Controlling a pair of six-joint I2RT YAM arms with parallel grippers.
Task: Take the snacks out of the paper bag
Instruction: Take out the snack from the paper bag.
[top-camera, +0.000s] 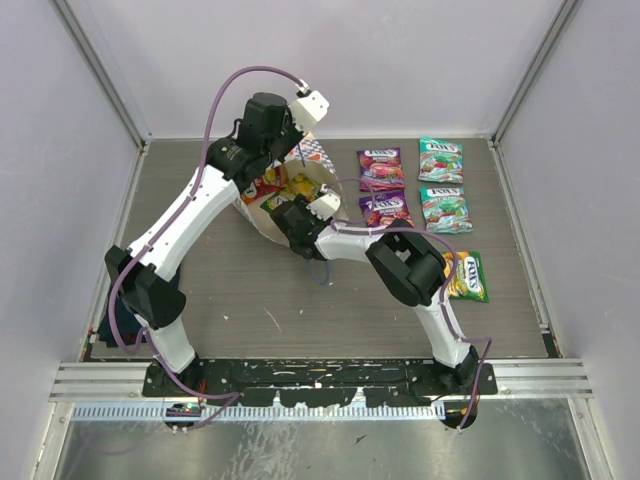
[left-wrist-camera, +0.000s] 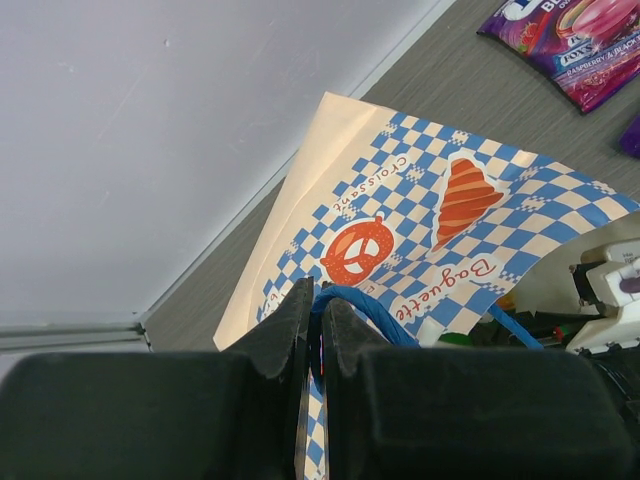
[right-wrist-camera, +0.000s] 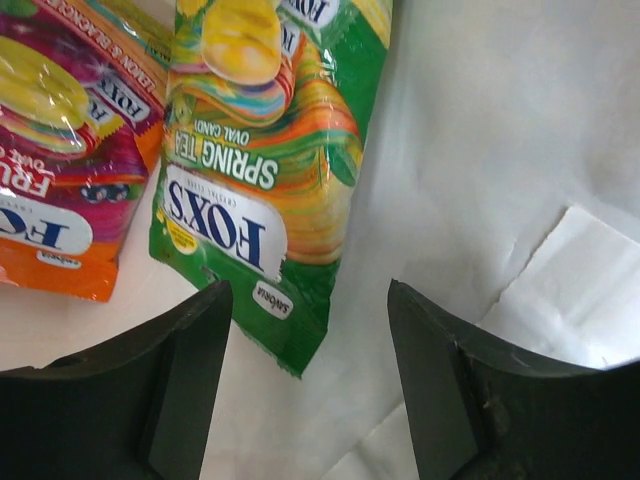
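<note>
The paper bag (top-camera: 258, 222) lies at the middle back of the table, its mouth held open; its checkered side shows in the left wrist view (left-wrist-camera: 420, 215). My left gripper (left-wrist-camera: 318, 318) is shut on the bag's blue cord handle (left-wrist-camera: 365, 308). My right gripper (right-wrist-camera: 310, 320) is open inside the bag, just short of a yellow-green snack packet (right-wrist-camera: 265, 160) with an orange-red packet (right-wrist-camera: 65, 150) beside it. Two purple packets (top-camera: 380, 166) (top-camera: 386, 209), two teal packets (top-camera: 440, 160) (top-camera: 445, 208) and a yellow-green packet (top-camera: 466, 275) lie on the table to the right.
A dark blue folded cloth (top-camera: 125, 325) lies at the left edge by the left arm's base. White walls enclose the table on three sides. A purple packet shows at the top right of the left wrist view (left-wrist-camera: 575, 40).
</note>
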